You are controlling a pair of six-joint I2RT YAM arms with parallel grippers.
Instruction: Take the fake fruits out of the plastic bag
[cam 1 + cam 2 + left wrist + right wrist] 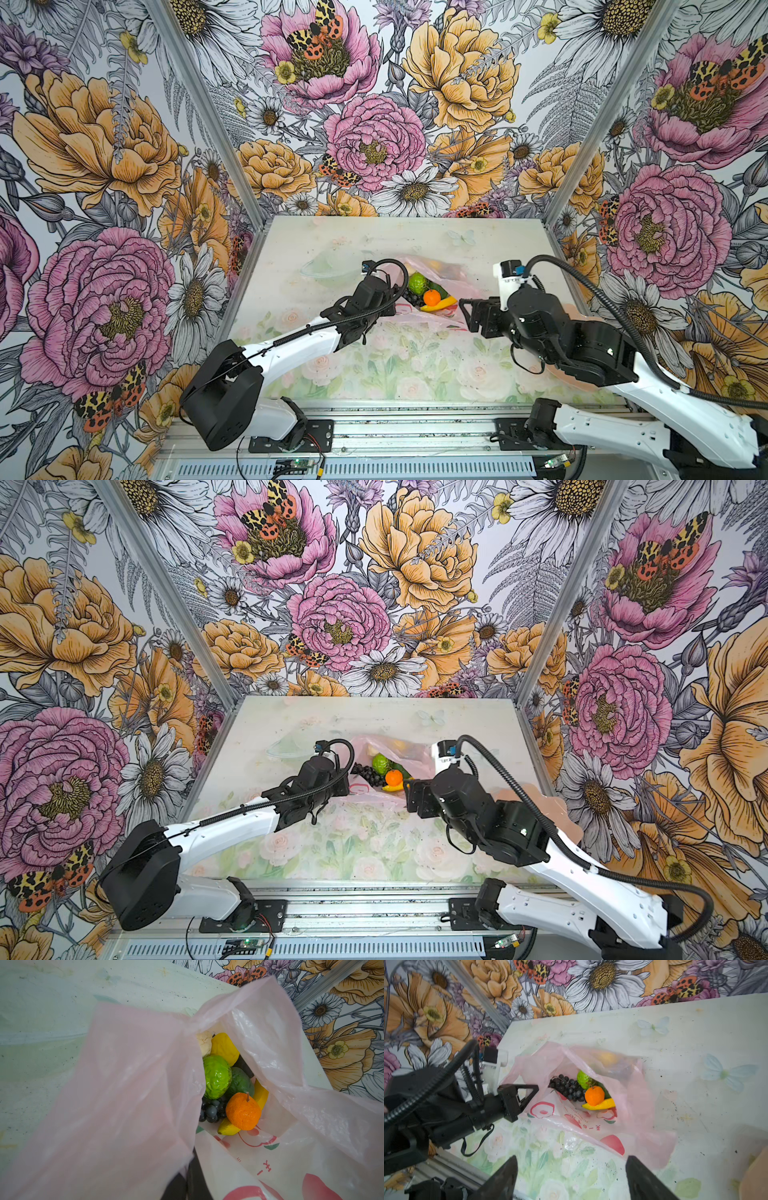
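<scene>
So, fake fruits (pixel 228 1084) piled inside plastic bag (pixel 633 1095), orange (pixel 243 1113) on top, nr bag's open mouth. Bag lying on table (pixel 695 1032). L gripper (pixel 533 1091) pinched tight on bag's edge. R gripper (pixel 571 1159) just outside bag, jaws wide apart, empty.

On the plastic bag (pixel 633 1095), near the orange (pixel 594 1095), red characters are printed; none can be read with certainty.
</scene>
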